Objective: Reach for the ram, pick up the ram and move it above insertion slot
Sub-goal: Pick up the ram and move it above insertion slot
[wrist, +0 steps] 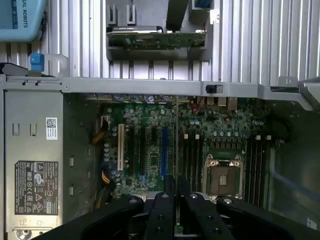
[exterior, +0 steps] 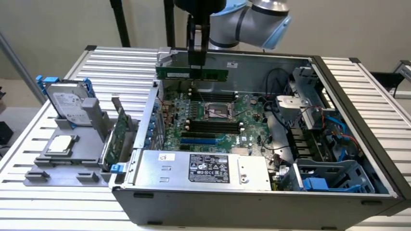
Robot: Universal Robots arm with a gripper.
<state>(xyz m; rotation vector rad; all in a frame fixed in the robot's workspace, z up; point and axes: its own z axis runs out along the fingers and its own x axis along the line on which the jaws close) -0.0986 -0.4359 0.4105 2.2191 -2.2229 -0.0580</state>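
The ram [exterior: 192,73], a long narrow green stick, hangs level in the air over the rear of the open computer case. My gripper [exterior: 196,61] is shut on its upper edge near the middle, fingers pointing down. In the wrist view the ram [wrist: 176,145] appears edge-on as a thin line running out from between the black fingers [wrist: 165,197]. It lies over the motherboard between the blue expansion slot [wrist: 164,150] and the black memory slots [wrist: 192,156] beside the CPU socket [wrist: 223,175]. In the exterior view the memory slots [exterior: 212,126] sit below and in front of the ram.
The case wall [exterior: 359,120] rises around the motherboard, with a power supply [exterior: 205,168] in front and drive cages [exterior: 314,101] with cables on the exterior view's right. A grey fixture outside holds a hard drive [exterior: 67,103], a CPU chip [exterior: 61,144] and a green expansion card [exterior: 115,137].
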